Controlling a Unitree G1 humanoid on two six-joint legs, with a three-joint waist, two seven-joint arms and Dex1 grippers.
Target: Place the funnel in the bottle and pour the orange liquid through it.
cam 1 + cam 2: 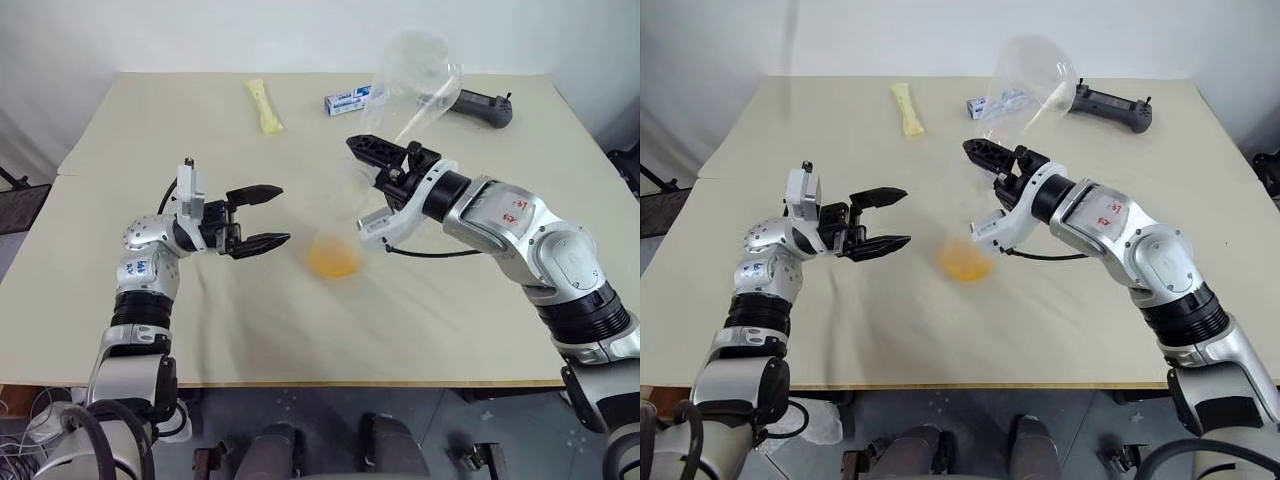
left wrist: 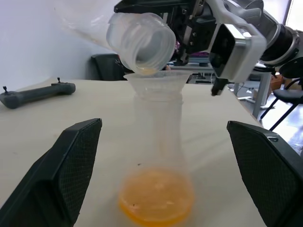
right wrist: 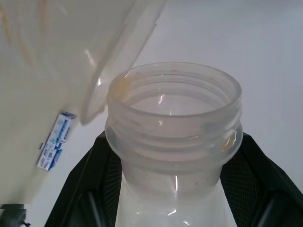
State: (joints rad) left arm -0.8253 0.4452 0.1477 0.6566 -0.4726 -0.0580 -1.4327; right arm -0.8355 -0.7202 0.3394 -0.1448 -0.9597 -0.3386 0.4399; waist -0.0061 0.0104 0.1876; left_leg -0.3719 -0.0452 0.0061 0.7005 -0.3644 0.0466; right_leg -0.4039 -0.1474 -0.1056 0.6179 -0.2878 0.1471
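Left end effector (image 1: 268, 214) apart beside bottle (image 2: 158, 156); right end effector (image 1: 985, 158) clamps tipped flask (image 2: 142, 40).

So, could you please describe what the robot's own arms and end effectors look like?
Both arms are silver-grey metal with black ribbed joints. The right arm bears small red markings, the left arm a blue one. Thin black cables loop at each wrist. Each end effector, left and right, has two black fingers with textured pads.

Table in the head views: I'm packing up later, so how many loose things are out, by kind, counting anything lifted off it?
Clear containers: 2 (bottle, tilted container)
Funnel: 1
Pale yellow packet: 1
Blue-and-white box: 1
Black controller: 1
Total: 6
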